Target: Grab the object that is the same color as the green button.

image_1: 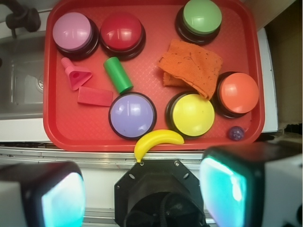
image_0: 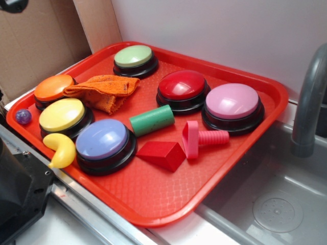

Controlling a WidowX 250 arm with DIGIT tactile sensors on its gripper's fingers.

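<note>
Currently the gripper [image_1: 142,198] hangs high over the tray's [image_1: 57,137] near edge, fingers spread, holding nothing. Green cylinder [image_0: 152,120] lies mid-tray between lilac button [image_0: 104,143] and red button [image_0: 182,89]. Risks: cylinder rolling off the pads; clipping either button on descent.

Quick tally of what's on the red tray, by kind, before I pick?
Dome buttons: 6, including the green button
Blocks: 2, green cylinder and red wedge
Pink screw toy: 1
Orange cloth: 1
Banana: 1
Purple ball: 1
Total: 12
</note>
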